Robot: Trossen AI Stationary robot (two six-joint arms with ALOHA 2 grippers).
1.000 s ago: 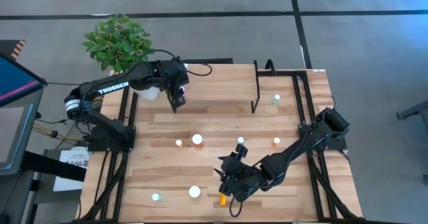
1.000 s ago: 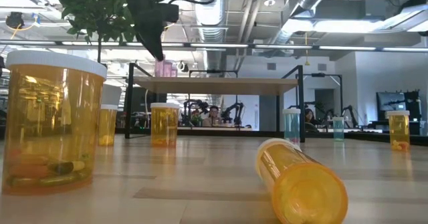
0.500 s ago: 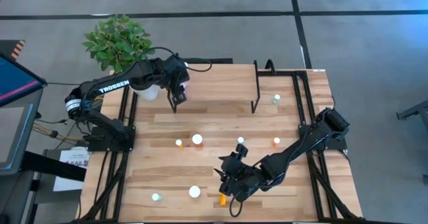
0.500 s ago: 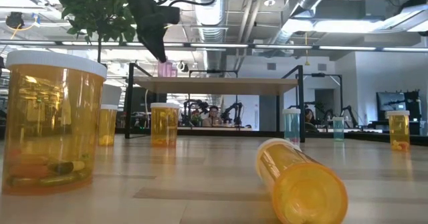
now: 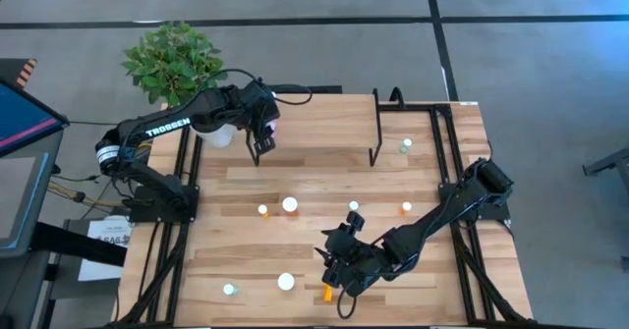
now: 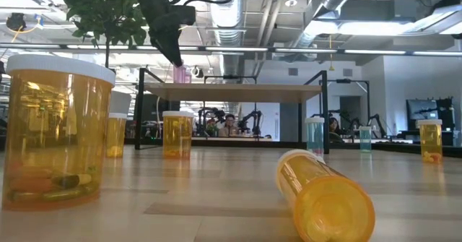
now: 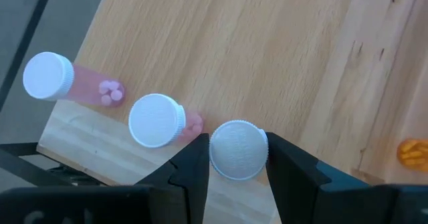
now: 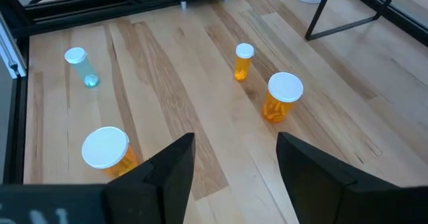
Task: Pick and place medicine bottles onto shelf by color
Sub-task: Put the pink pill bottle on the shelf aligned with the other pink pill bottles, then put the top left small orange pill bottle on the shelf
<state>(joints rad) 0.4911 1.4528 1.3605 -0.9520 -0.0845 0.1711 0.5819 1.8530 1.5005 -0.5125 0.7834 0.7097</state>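
Front of table: large orange bottle [image 6: 52,137] upright at near left corner in the low view, white cap on; another orange bottle [image 6: 328,197] lies on its side just beside the right claw, closed base toward the camera.
Right claw [image 5: 341,267]: high over the near-middle of the table, jaws apart, gripping nothing; tipped orange bottle at its near side.
Right claw's outlook: large orange bottle [image 8: 107,150] near its left finger, teal bottle [image 8: 81,66] farther off, small orange bottle [image 8: 243,61] and wide-capped orange bottle [image 8: 281,97] ahead, all upright, nothing between its fingers.
Mid table: small orange [image 5: 262,210] and wide white-capped bottle [image 5: 290,205] side by side near centre; orange bottle [image 5: 406,208] toward the right edge; teal bottle [image 5: 228,290] near the front edge.
Shelf [image 6: 232,91]: stands across the far half of the table, black legs, wood top.
Left claw [image 7: 235,156]: over the shelf's far left corner, jaws clamped on a white-capped bottle [image 7: 238,149], cap up.
Pink bottles: two [image 7: 154,120] [image 7: 57,79] already upright on the shelf, just beside the held one, near the shelf edge.
Far right: teal bottle [image 5: 405,146] on the table beyond the shelf leg.
Beyond far left corner: potted plant [image 5: 175,59].
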